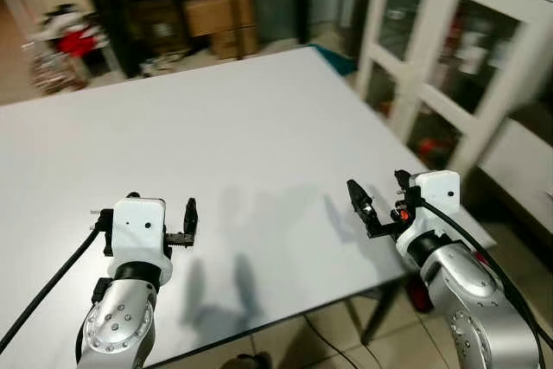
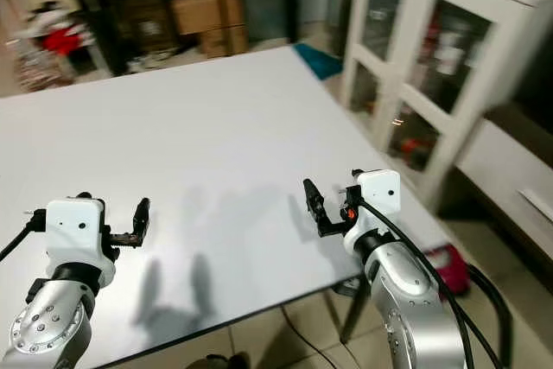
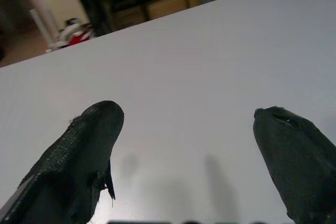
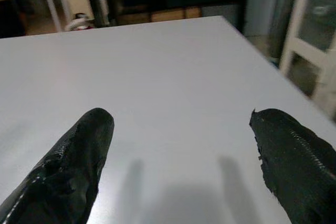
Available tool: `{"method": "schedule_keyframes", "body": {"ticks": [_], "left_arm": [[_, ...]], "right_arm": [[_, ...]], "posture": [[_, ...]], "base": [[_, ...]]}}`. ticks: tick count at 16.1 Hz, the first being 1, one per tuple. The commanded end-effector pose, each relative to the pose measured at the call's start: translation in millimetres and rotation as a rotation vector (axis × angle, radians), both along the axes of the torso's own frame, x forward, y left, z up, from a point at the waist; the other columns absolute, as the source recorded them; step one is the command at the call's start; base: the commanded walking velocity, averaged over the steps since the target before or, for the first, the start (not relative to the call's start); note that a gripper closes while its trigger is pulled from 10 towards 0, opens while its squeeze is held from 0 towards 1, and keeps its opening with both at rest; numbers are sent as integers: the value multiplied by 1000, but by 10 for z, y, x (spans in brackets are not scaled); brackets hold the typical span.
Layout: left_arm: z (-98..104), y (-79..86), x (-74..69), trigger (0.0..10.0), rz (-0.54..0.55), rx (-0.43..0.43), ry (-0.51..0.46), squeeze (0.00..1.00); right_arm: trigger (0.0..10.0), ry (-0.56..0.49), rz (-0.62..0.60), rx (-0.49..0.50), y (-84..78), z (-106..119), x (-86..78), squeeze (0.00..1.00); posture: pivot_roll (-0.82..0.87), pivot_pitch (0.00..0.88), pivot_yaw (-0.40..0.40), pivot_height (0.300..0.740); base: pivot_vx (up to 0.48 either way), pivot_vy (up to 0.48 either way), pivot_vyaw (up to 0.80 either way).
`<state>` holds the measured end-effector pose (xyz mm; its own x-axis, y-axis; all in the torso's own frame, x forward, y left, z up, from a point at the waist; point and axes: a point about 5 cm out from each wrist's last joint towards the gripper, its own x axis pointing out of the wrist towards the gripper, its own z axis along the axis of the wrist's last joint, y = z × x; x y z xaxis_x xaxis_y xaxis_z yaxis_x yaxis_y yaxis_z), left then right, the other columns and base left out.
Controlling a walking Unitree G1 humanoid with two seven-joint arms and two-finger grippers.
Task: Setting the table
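Hands empty, table-setting not begun.
Left hand [image 1: 191, 218] at 7 o'clock and right hand [image 1: 371, 205] at 4 o'clock hover over the near edge of the white surface [image 1: 216, 127], fingers spread wide, gripping nothing; no tableware lies on it, so every place is still to set.

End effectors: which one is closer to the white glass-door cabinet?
The right end effector, over the white table's edge beside the white glass-door cabinet; the left end effector is farther away.
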<state>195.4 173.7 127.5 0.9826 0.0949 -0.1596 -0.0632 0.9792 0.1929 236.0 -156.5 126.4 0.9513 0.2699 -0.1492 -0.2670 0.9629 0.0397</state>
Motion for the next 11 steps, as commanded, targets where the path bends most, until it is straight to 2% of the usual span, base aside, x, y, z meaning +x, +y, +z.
{"method": "schedule_keyframes", "body": {"ticks": [1, 5, 8, 11], "left_arm": [[42, 1, -16, 10000, 0, 22, -7, 0], [28, -4, -51, 10000, -34, 56, 10, 0], [59, -7, -42, 10000, -5, 36, -15, 0], [101, 13, -79, 10000, 6, 53, -28, 0]], "right_arm": [[10000, -17, 1, -6, 1, 14, 11, 1000], [10000, -9, 5, -7, -5, -21, 1, 1000], [10000, 5, 28, 10, 40, -46, 11, 1000], [10000, 23, 75, 47, 145, -90, 16, 1000]], "posture": [[-129, 0, 88, 740], [-116, 0, 91, 740], [-98, 0, 78, 740], [-67, 0, 61, 740]], "base": [[0, 0, 800], [0, 0, 800], [0, 0, 800], [0, 344, 800]]}}
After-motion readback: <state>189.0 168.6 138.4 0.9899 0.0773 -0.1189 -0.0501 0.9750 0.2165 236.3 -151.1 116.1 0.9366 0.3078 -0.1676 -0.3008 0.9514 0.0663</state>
